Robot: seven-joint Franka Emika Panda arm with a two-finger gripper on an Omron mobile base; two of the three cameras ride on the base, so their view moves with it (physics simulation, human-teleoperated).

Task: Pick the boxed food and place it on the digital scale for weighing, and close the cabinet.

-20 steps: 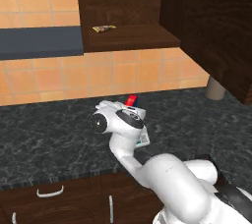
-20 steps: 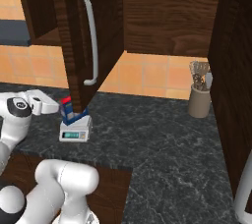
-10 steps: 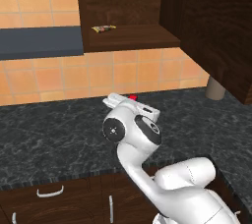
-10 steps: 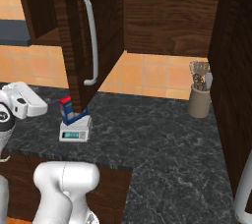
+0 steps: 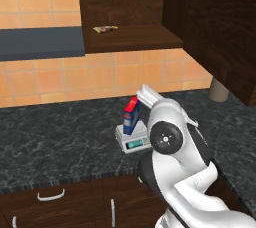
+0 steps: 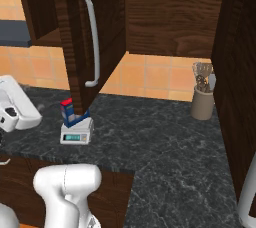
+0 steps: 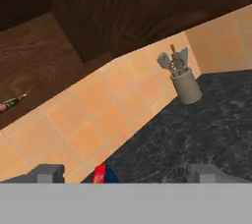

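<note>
You see the carton (image 5: 131, 115) standing upright on the scale (image 5: 133, 140), long axis vertical, red top up; its white marks are too small to read. The scale's display faces the counter (image 6: 165, 142) edge. The gripper (image 7: 125, 173) is released, fingertips (image 7: 48, 173) spread wide above the carton. The cabinet (image 6: 85, 32) door hangs open.

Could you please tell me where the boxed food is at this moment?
The boxed food stands upright on the digital scale on the dark counter, just left of the arm in the left base view, below the cabinet's open door.
</note>
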